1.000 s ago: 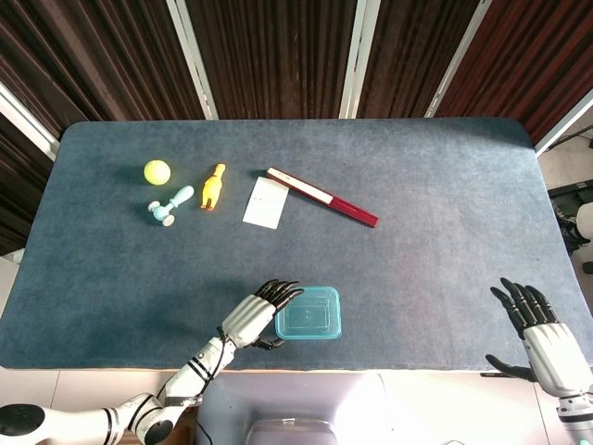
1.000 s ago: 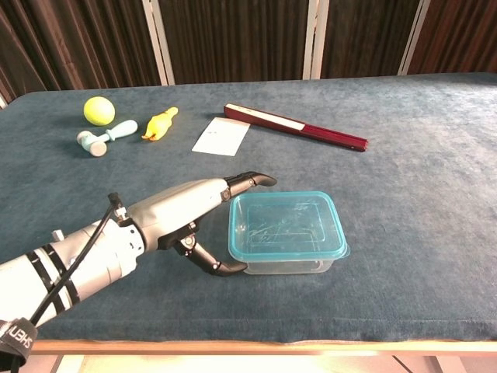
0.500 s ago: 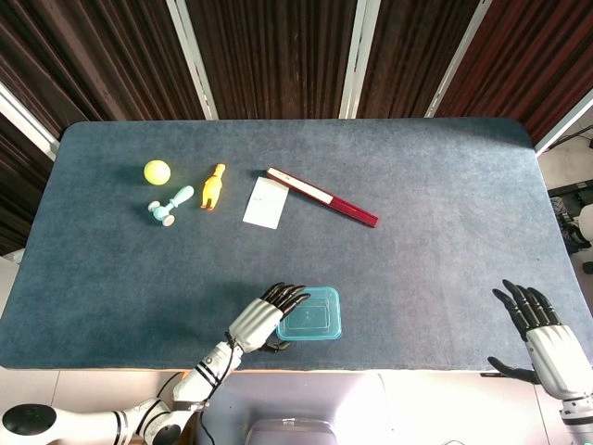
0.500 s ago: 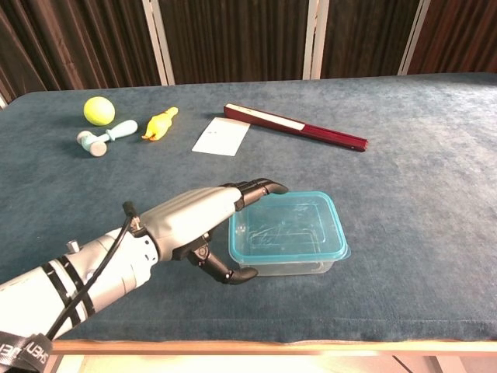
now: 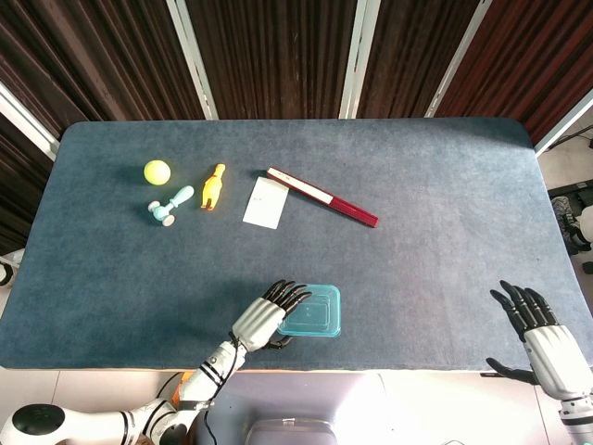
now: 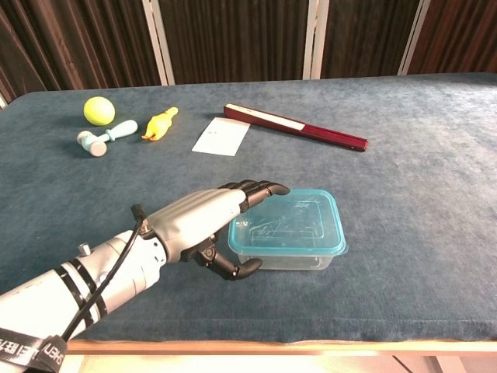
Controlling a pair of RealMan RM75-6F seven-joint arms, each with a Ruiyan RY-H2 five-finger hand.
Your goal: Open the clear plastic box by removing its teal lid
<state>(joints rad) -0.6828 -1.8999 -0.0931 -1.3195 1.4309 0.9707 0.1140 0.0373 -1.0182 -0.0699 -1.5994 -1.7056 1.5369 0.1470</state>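
I am reaching my left robot hand (image 6: 206, 225) over the left end of the clear plastic box (image 6: 289, 259), which is sitting near the front edge of the surface (image 6: 404, 194), about at the centre. The teal lid (image 6: 289, 223) is lying flat and seated on the box, not yet lifted. My fingers (image 6: 256, 188) are extending over the lid's far-left corner while the thumb (image 6: 233, 268) is curling low against the box's near-left side; that bracket looks set to catch the lid rim from above and below. The hand is apart, holding nothing; whether the fingertips are actually touching the lid I cannot tell from either view. Coming in from the side makes sense, since the rim lip is the only purchase on a snap-on lid.

My right robot hand (image 5: 540, 329) is hanging off the surface's right front corner, fingers spread, gripping nothing, well apart from the box. Likely it is waiting to steady the box, my guess only.

Toward the back a yellow ball (image 6: 99, 109), a small blue toy mallet (image 6: 105, 137), an orange toy (image 6: 159, 123), a white card (image 6: 221, 137) and a red-and-white fan stick (image 6: 295, 127) are lying well clear of the work.
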